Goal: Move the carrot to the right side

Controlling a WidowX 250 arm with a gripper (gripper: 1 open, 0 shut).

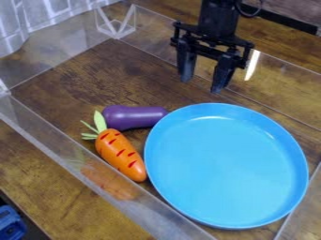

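The carrot (pixel 119 153) is a small orange toy with red-orange dashes and a green leafy top. It lies on the wooden table at the lower left, just left of the blue plate (pixel 227 165). The purple toy eggplant (pixel 133 117) lies right behind it. My gripper (pixel 205 77) hangs over the table behind the plate, far up and to the right of the carrot. Its black fingers (pixel 187 66) point down, stand apart and hold nothing.
A clear plastic wall (pixel 51 141) runs along the front left edge of the table, close to the carrot. A clear plastic stand (pixel 115 19) is at the back. The large blue plate fills the right half.
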